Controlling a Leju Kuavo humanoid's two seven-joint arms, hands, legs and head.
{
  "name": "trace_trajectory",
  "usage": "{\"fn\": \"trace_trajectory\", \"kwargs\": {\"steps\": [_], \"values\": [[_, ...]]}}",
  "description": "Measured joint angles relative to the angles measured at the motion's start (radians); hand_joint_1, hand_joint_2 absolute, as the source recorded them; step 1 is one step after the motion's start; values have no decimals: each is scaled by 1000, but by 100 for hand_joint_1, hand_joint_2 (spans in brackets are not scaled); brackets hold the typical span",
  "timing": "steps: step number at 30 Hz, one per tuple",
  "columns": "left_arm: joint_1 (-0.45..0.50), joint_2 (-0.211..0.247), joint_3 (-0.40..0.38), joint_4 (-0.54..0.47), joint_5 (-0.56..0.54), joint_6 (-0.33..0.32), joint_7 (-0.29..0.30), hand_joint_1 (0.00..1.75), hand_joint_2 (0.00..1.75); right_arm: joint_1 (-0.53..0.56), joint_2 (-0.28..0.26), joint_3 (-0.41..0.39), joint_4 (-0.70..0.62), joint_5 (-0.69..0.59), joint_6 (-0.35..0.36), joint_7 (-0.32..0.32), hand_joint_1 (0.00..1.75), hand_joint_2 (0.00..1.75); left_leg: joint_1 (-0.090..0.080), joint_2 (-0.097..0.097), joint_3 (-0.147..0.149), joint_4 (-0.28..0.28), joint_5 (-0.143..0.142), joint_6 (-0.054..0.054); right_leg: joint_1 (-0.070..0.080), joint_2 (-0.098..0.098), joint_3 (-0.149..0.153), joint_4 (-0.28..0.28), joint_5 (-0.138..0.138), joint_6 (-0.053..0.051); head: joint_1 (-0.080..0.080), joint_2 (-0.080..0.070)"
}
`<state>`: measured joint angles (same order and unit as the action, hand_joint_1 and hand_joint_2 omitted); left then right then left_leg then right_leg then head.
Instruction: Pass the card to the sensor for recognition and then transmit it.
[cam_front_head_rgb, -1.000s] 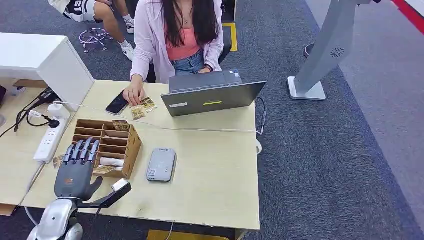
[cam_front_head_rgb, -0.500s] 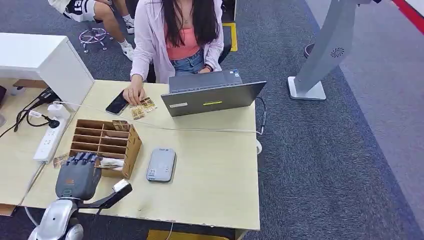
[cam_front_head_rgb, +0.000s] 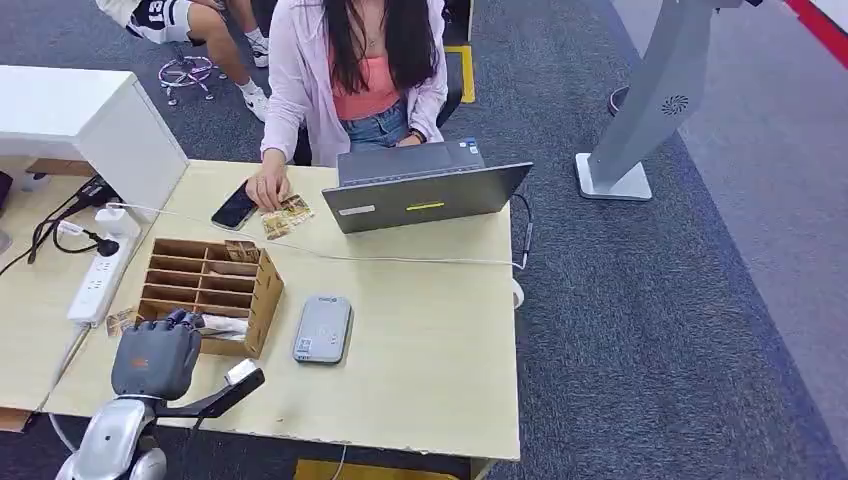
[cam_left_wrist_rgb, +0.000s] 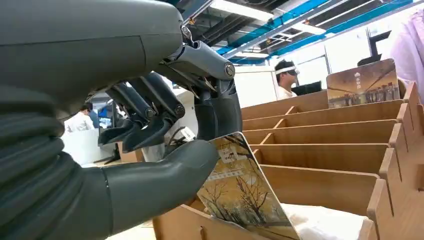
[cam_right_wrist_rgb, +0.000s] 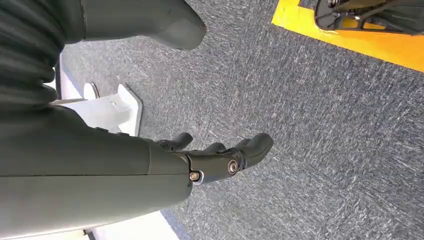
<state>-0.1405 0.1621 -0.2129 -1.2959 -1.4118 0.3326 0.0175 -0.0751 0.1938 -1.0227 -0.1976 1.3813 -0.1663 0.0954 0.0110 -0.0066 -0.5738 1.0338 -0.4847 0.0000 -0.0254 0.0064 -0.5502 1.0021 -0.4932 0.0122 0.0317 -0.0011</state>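
At the near edge of the table (cam_front_head_rgb: 420, 400), around seven o'clock, the left hand (cam_front_head_rgb: 155, 358) sits with its fingers curled over into the nearest slot of the wooden card rack (cam_front_head_rgb: 262, 292). From the head view the fingertips are hidden behind the hand's own back, so what it holds cannot be made out there. The left wrist view settles it: the thick grey thumb (cam_left_wrist_rgb: 165, 175) presses on one face of a card (cam_left_wrist_rgb: 240, 192) printed with bare trees on a yellow ground, and the dark fingers (cam_left_wrist_rgb: 220, 112) close behind it. The card stands tilted in the rack's near compartment, its lower edge cut off by the wooden front wall; something white lies in the slot beside it, too blurred to name.

Just past the rack, toward three o'clock from the hand, a grey sensor pad (cam_front_head_rgb: 322, 329) lies flat on the table, well apart from the card. A second card (cam_front_head_rgb: 241, 251) stands upright in the rack's far row.

Farther off, at twelve o'clock, a person's hand (cam_front_head_rgb: 266, 190) rests on loose cards (cam_front_head_rgb: 286, 216) beside a phone (cam_front_head_rgb: 233, 208), with an open laptop (cam_front_head_rgb: 425, 195) to the side.

The right hand (cam_right_wrist_rgb: 220, 155) hangs over grey carpet, fingers loosely curled inward around nothing.
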Motion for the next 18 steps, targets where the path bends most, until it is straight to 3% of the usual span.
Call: {"fn": "trace_trajectory", "kwargs": {"steps": [11, 15, 18], "values": [[-27, 5, 0, 0, 32, 20, -25, 175, 175, 0, 0, 1, 0, 11, 0, -3, 0, 175, 0, 0, 0, 0, 0, 0, 0, 0, 0, 0, 0, 0, 0, 0], [-100, 19, 0, -10, 58, 51, -49, 175, 175, 0, 0, 10, 0, 21, 2, -12, 0, 175, 0, 0, 0, 0, 1, 0, 0, 0, 0, 0, 0, 0, 0, 0], [-196, 34, 0, -36, 107, 13, -73, 175, 175, -1, 0, 15, 0, 24, 3, -16, 0, 175, 0, -1, -1, 0, 3, 1, 0, 0, -1, 0, 1, 0, 0, 0]]}}
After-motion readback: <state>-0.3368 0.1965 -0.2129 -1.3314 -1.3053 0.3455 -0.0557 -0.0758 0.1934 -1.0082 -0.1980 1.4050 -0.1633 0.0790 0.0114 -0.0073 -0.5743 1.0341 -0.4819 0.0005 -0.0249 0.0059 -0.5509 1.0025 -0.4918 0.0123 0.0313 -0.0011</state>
